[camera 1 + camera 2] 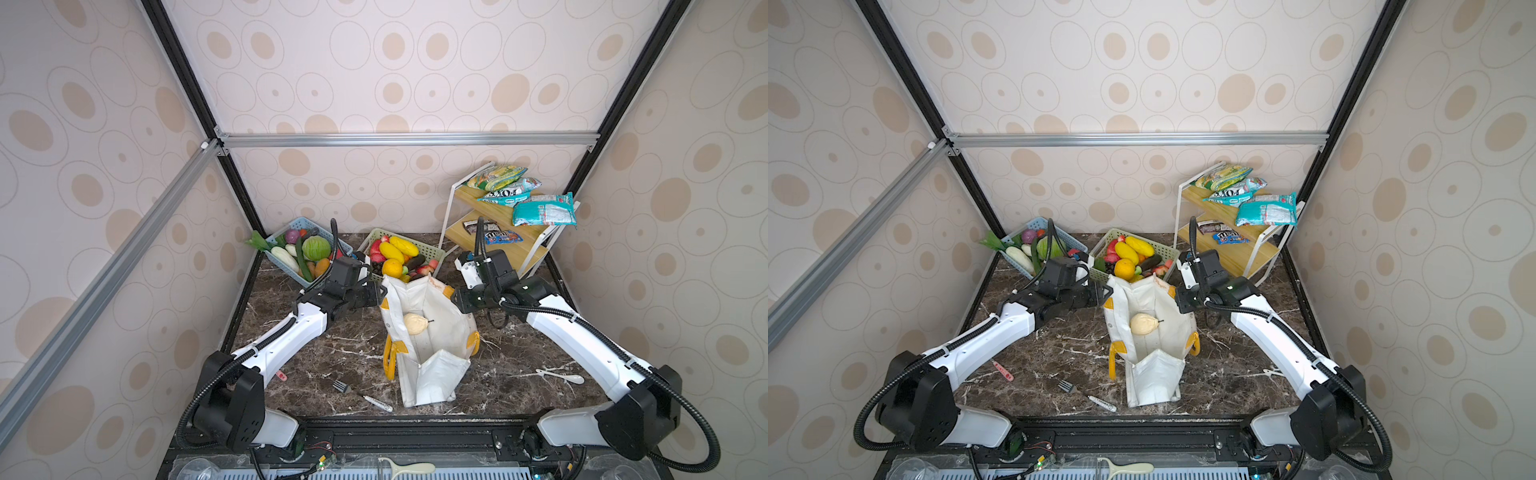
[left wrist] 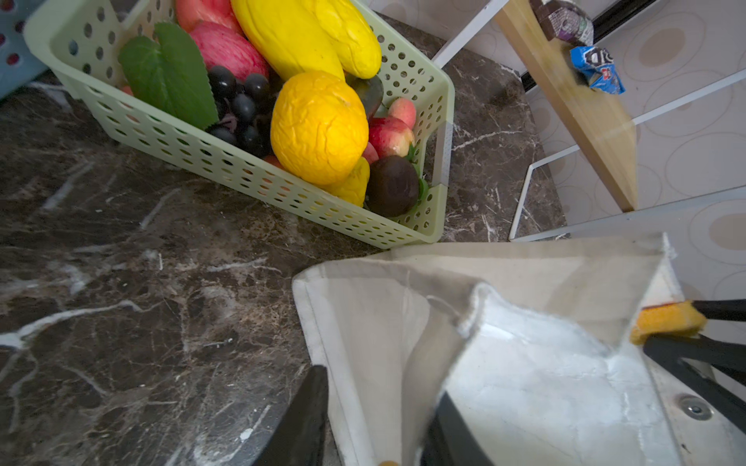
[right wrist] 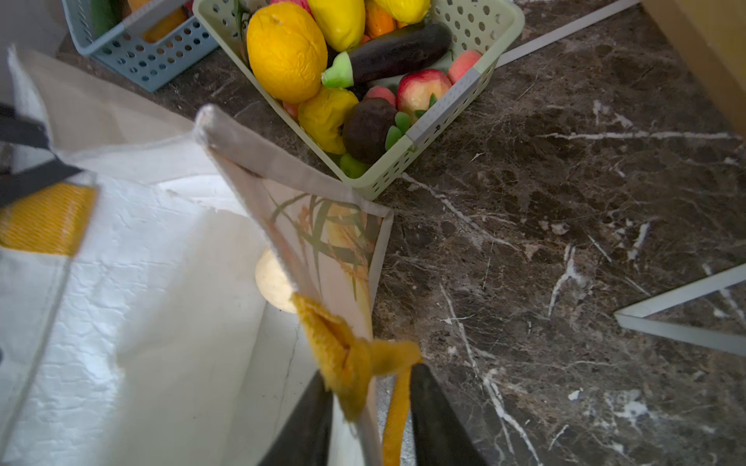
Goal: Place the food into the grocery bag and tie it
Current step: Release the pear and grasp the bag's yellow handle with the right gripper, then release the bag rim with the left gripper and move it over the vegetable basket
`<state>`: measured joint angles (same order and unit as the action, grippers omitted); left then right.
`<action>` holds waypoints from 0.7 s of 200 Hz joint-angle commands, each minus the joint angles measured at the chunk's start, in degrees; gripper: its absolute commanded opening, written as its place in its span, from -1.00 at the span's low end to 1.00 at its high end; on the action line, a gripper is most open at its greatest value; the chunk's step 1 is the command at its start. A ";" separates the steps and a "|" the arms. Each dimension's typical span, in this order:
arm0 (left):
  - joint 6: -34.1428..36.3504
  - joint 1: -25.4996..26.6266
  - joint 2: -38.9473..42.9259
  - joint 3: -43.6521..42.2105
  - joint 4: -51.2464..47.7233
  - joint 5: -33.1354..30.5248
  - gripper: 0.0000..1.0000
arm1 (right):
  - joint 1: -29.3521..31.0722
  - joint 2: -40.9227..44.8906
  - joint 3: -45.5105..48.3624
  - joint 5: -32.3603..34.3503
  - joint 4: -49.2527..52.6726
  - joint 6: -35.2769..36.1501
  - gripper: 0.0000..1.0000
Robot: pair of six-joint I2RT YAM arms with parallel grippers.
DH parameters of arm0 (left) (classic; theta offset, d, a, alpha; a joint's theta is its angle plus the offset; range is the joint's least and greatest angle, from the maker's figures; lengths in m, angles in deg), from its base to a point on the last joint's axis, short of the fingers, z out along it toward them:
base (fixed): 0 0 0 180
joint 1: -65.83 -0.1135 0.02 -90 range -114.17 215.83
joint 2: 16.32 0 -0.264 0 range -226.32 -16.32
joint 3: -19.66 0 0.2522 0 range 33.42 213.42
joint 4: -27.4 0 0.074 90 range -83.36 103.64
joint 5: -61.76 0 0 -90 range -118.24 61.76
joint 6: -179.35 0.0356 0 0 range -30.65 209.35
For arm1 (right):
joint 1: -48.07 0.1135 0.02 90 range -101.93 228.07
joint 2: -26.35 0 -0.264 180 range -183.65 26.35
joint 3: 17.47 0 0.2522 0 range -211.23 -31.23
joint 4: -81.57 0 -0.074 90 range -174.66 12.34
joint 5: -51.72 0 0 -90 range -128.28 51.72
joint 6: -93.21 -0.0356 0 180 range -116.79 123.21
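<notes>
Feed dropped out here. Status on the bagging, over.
Left gripper open, straddling bag rim. Right gripper open around yellow handle. One beige fruit inside. Green basket close behind.

Bag [image 1: 428, 365] at mid-table [image 1: 332, 345], open. Pear [image 1: 415, 323] inside bag, on left wall. Left gripper [image 1: 380, 296] at bag's far-left rim, rim between fingers [image 2: 306, 411]. Right gripper [image 1: 455, 301] at far-right rim, handle [image 3: 351, 359] between its fingers. Fruit basket [image 1: 432, 253] just behind bag. Vegetable basket [image 1: 274, 259] left of it, in far-left corner. Shelf [image 1: 515, 249] at far right, behind right gripper; packets [image 1: 540, 208] on both tiers. Fork [image 1: 343, 386] near front, left of bag. Spoon [image 1: 561, 376] right of bag, beside right arm.
</notes>
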<state>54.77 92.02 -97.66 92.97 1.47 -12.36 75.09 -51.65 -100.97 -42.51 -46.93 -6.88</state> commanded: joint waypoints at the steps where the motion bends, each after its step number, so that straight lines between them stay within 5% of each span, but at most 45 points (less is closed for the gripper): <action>1: 1.31 0.25 -0.08 3.49 -2.04 -2.86 -0.14 | 0.00 -0.48 0.80 -0.36 -0.06 0.65 -0.50; 63: 2.43 -0.08 -0.32 7.60 -4.18 -5.54 0.22 | 0.11 -0.49 1.53 -0.86 -1.10 -0.07 -0.75; 140: 2.68 -4.63 -2.65 12.77 -5.51 -15.30 0.28 | 0.04 -0.37 2.73 -3.67 -3.40 -2.10 -0.97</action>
<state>56.21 89.01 -98.92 103.11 -2.37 -22.06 75.09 -51.86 -99.53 -44.39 -49.35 -7.88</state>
